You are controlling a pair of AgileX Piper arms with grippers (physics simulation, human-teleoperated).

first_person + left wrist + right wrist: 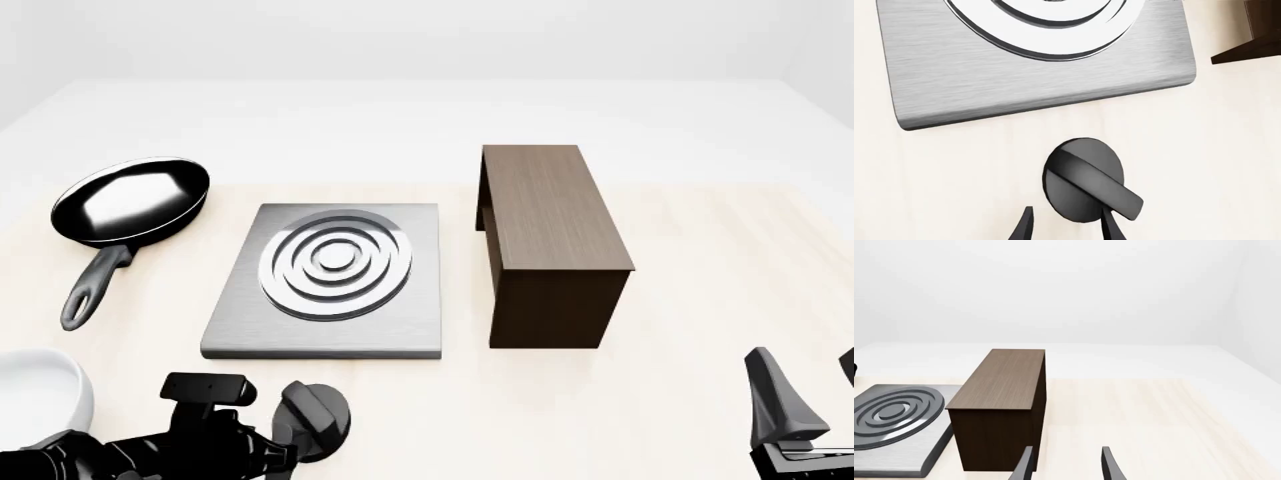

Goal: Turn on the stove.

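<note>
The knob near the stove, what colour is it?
Black knob, best seen in the left wrist view.

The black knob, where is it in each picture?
Left wrist view: the knob sits low in the middle, just past the fingertips, near the stove's edge.
Front view: the knob is at the bottom left, by the left gripper, in front of the stove.
Right wrist view: the knob is not in it.
Shared landmark: the stove with its silver rings appears in all three views.

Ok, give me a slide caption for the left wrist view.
Left gripper open just short of the black ridged knob, with the grey stove slab lying beyond it.
</note>
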